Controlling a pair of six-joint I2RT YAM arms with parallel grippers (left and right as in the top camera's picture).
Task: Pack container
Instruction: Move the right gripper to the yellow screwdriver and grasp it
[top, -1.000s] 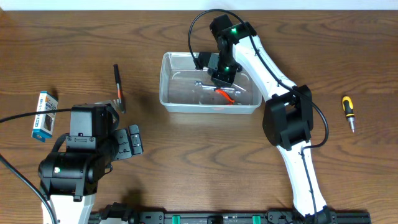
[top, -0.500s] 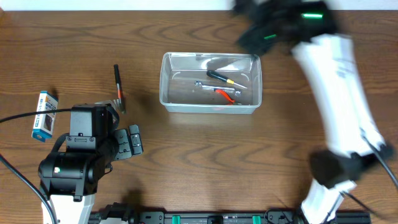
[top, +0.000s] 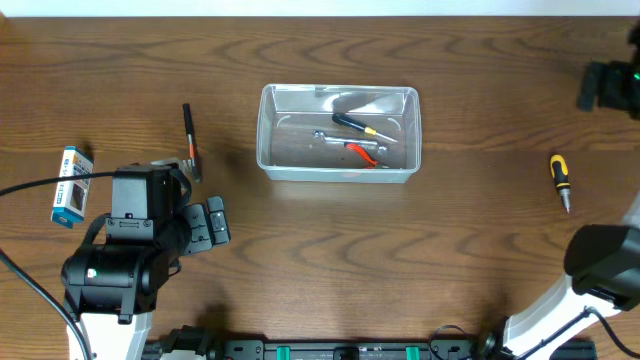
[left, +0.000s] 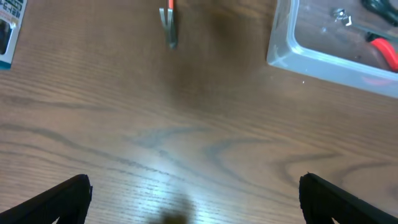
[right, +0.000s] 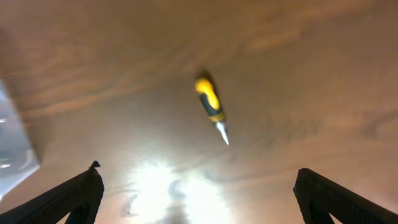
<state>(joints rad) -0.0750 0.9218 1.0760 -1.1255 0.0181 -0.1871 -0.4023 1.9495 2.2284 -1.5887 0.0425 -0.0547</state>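
The clear container (top: 338, 175) stands at the table's centre back. In it lie a black-and-yellow screwdriver (top: 355, 124), a silver wrench (top: 333, 137) and a red-handled tool (top: 362, 152). My right gripper (top: 608, 88) hovers at the far right edge, open and empty. Its wrist view shows the jaws wide (right: 198, 193) above a yellow-and-black screwdriver (right: 210, 107) lying on the wood (top: 561, 180). My left gripper (top: 212, 225) rests open at the lower left, nothing between its fingers (left: 196, 199). The container's corner (left: 323, 62) shows at the upper right of the left wrist view.
An orange-and-black hand tool (top: 190, 135) lies left of the container, its tip (left: 168, 28) showing in the left wrist view. A small blue-and-white box (top: 72, 186) sits near the left edge. The container's blurred edge (right: 12, 143) shows at the right wrist view's left.
My right gripper opened and left the black-and-yellow screwdriver in the container, then swung out to the far right. The left arm has not moved.
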